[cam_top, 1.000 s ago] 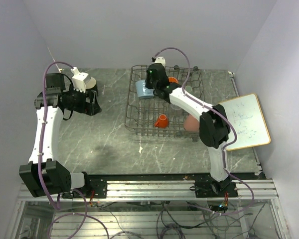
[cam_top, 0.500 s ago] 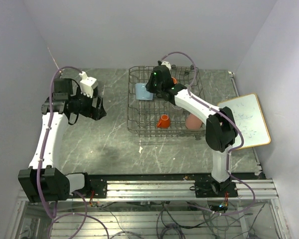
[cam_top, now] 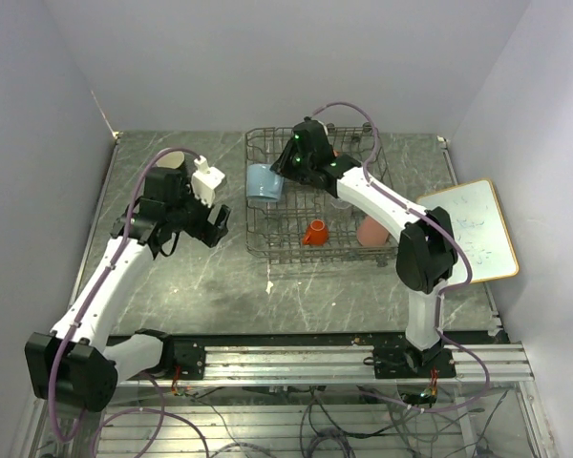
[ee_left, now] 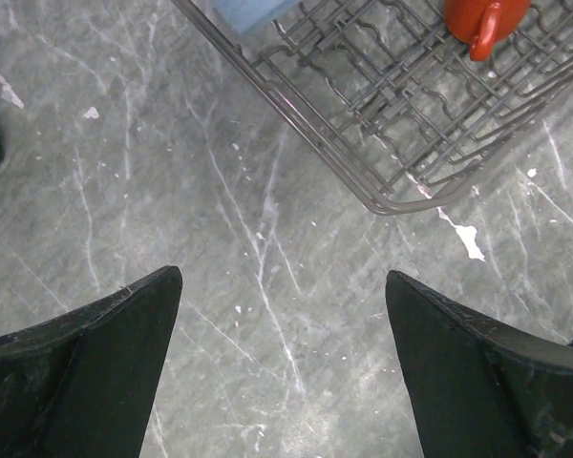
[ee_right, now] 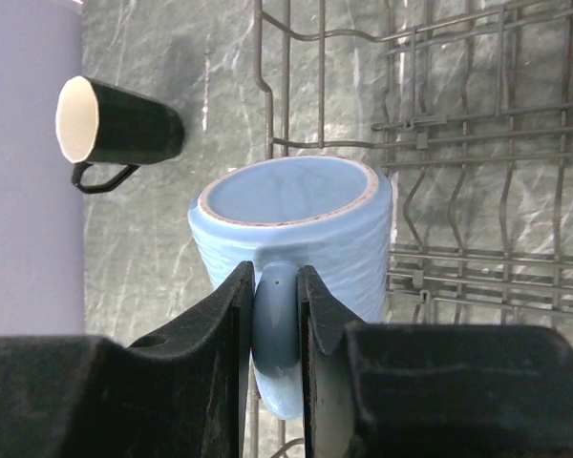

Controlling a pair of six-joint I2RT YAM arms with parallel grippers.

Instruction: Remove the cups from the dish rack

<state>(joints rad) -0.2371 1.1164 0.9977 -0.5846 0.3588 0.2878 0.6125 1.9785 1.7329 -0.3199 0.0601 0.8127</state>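
Observation:
My right gripper (cam_top: 280, 175) is shut on the handle of the light blue mug (cam_top: 263, 181) and holds it over the left wall of the grey wire dish rack (cam_top: 363, 256). The right wrist view shows the mug (ee_right: 296, 229), base facing the camera, with its handle pinched between my fingers (ee_right: 234, 324). An orange mug (cam_top: 312, 232) and a pink tumbler (cam_top: 370, 233) lie inside the rack. A black mug (ee_right: 124, 134) stands upright on the table left of the rack. My left gripper (ee_left: 283, 277) hangs open over bare table near the rack's front left corner (ee_left: 382, 196).
A white board with a wooden frame (cam_top: 473, 234) lies at the right edge of the table, beside the rack. Purple walls close in the table at the back and on both sides. A small white scrap (cam_top: 269, 284) lies just in front of the rack.
My left arm has swung from the far left toward the rack, its gripper still open. My right gripper has carried the light blue mug left to the rack's left wall.

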